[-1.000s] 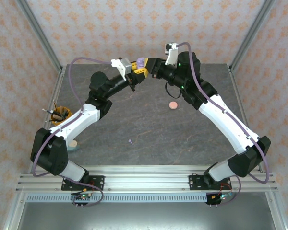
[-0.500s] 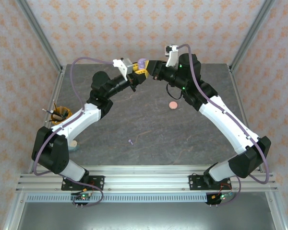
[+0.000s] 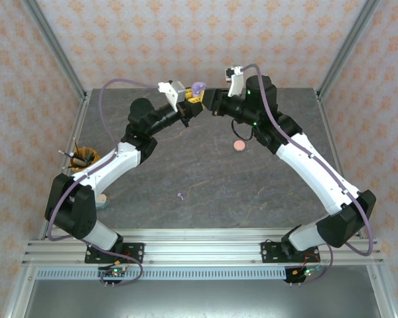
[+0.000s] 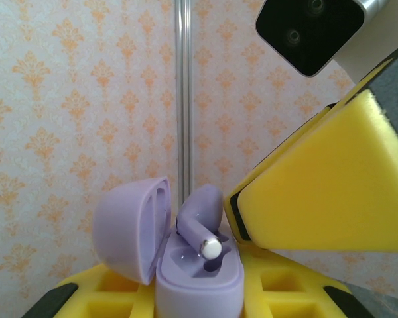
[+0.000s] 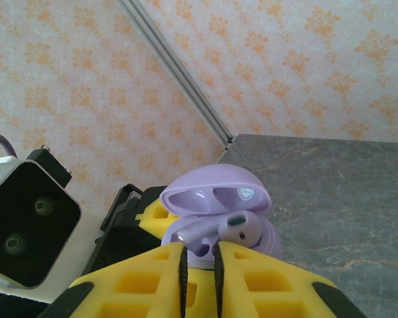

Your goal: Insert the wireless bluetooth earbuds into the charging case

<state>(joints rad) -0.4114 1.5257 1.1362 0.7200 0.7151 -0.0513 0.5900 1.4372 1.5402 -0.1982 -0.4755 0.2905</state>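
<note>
Left wrist view shows the left gripper clamped on the open purple charging case, its lid tipped back toward 9 o'clock. A pale purple earbud lies half seated in the well, stem running from 11 to 5 o'clock. The right gripper sits at 3 o'clock, tips touching the bud's head and jaws almost together. Whether they pinch it I cannot tell, but that arm is nearer, so it would likely press the bud down along its stem.
</note>
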